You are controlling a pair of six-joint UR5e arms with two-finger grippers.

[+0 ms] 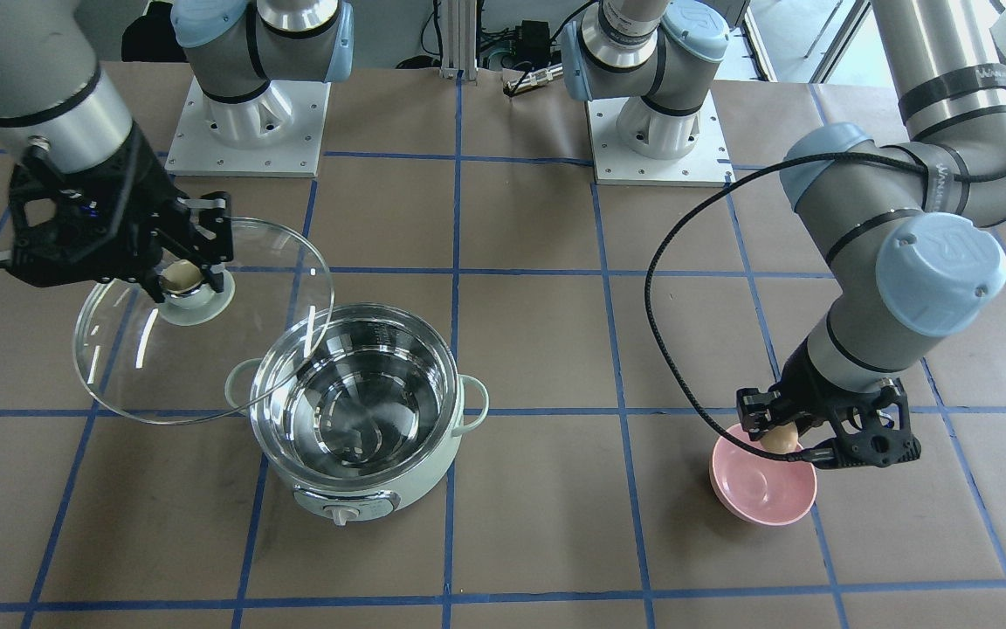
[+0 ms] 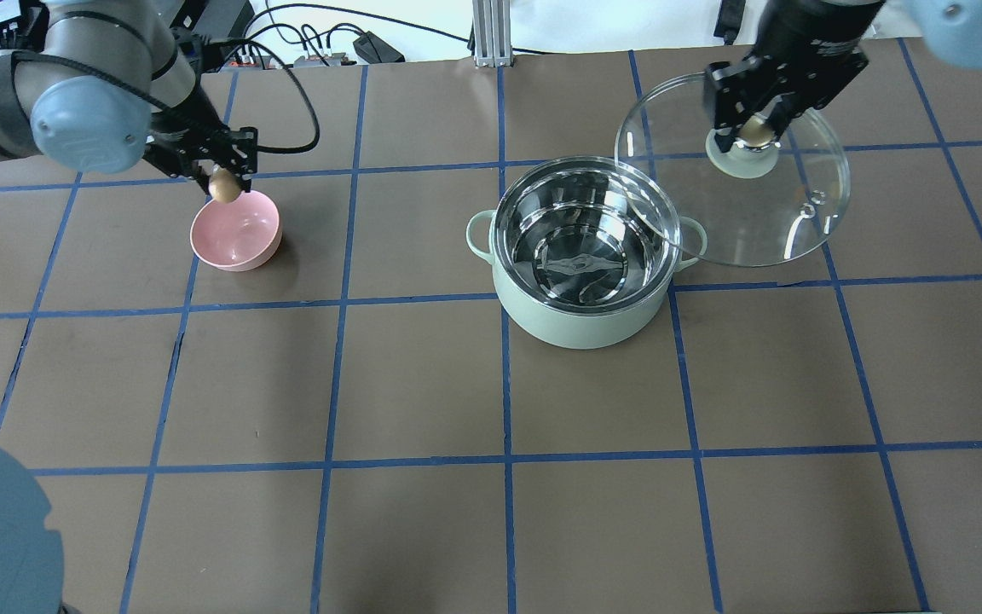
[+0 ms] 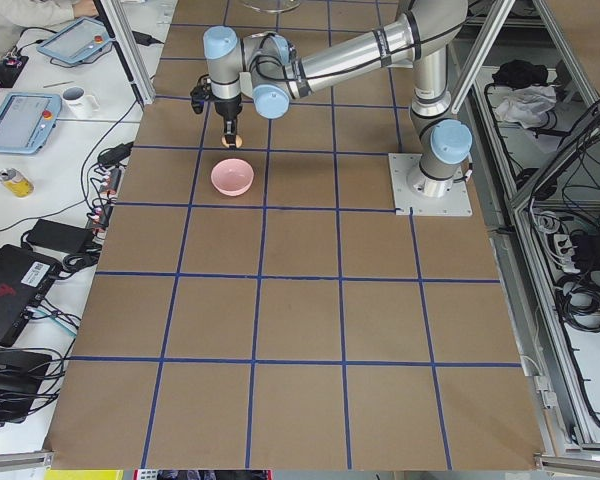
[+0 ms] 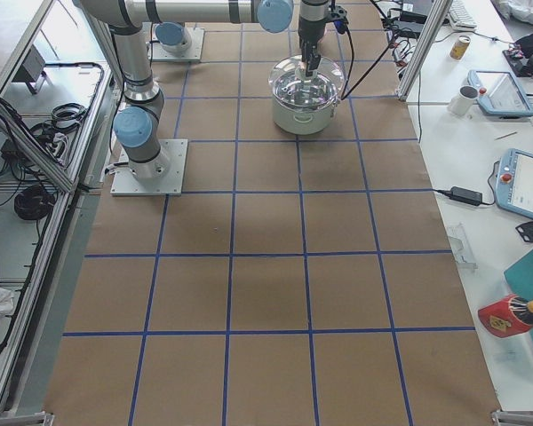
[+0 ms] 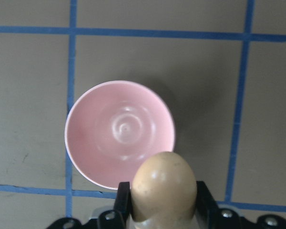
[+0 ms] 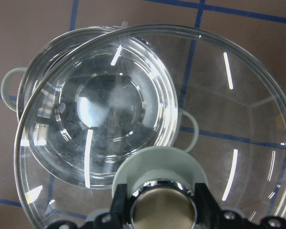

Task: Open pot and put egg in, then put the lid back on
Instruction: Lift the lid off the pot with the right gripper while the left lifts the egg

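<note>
The mint-green pot [image 2: 580, 320] stands open near the table's middle, its steel interior empty; it also shows in the front view [image 1: 363, 498]. My right gripper [image 2: 755, 130] is shut on the knob of the glass lid [image 2: 764, 222] and holds it in the air beside the pot, overlapping its rim [image 1: 119, 367] [image 6: 238, 100]. My left gripper [image 2: 224, 183] is shut on the tan egg [image 2: 223, 185] just above the far rim of the pink bowl [image 2: 239, 243]. The egg also shows in the left wrist view [image 5: 164, 188] and the front view [image 1: 781, 438].
The pink bowl [image 5: 105, 138] is empty. The arm bases [image 1: 245, 122] [image 1: 660, 131] stand at the robot's side of the table. Brown table [image 2: 423, 384] with blue tape grid lies between bowl and pot.
</note>
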